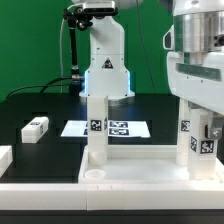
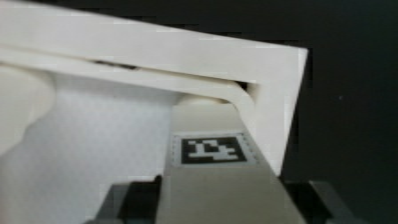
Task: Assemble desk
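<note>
Desk tabletop (image 1: 130, 170) lying socket-side up at the front of the black worktop (image 1: 50, 105), one tagged leg (image 1: 97, 128) already standing upright in a corner socket toward the exterior view's left. Second leg (image 2: 217, 165) pinched between the claw (image 2: 217, 205) pads, jaws partly closed on its flat sides, tag facing the wrist camera. Seen from outside, same leg at the exterior view's right, upright over the panel's near corner; seated or merely hovering, impossible to tell. Spare leg (image 1: 35, 127) lying loose on the worktop, well apart. Marker board (image 1: 110, 128) flat behind the panel. Looks like rigid moulded plastic: light, stiff, smooth, probably slippery under the pads. Best held square across two opposite faces, high on the leg, leaving the lower end free for the socket. Any tilt likely to jam the fit.
</note>
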You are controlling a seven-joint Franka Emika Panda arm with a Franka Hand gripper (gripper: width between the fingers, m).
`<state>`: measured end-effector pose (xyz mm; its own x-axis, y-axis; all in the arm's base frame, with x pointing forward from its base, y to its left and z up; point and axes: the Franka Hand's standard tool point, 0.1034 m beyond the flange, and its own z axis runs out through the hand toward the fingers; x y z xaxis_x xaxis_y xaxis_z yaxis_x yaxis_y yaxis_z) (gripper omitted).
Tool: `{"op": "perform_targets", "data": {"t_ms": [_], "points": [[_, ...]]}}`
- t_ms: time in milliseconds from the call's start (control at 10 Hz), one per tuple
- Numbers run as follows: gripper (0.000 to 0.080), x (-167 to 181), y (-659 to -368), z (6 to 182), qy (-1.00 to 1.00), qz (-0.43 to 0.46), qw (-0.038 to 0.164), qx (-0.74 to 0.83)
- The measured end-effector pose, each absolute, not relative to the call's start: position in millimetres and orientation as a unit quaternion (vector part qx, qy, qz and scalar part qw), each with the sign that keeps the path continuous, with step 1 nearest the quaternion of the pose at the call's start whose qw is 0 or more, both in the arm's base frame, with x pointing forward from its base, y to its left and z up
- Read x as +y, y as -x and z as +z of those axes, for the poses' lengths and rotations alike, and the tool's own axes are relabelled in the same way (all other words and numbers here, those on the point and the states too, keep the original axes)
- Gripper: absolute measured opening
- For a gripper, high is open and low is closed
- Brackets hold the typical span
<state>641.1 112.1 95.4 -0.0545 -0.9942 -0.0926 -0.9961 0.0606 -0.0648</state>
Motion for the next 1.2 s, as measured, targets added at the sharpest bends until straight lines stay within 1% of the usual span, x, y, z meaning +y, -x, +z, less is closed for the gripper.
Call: {"op": "perform_targets", "data": {"t_ms": [300, 700, 900, 1000, 1100, 1200], "points": [[0.0290, 111, -643, 96.2, 0.588, 0.005, 0.060, 0.807], [0.0291, 102, -643, 96.6, 0.559, -0.006, 0.051, 0.827], [0.0291, 102, -642, 95.8, 0.568, -0.005, 0.051, 0.822], [0.0379, 102, -642, 95.8, 0.568, -0.006, 0.051, 0.821], [0.0519, 102, -643, 98.1, 0.574, -0.006, 0.053, 0.817], [0.0608, 101, -645, 107.1, 0.583, -0.008, 0.059, 0.810]]}}
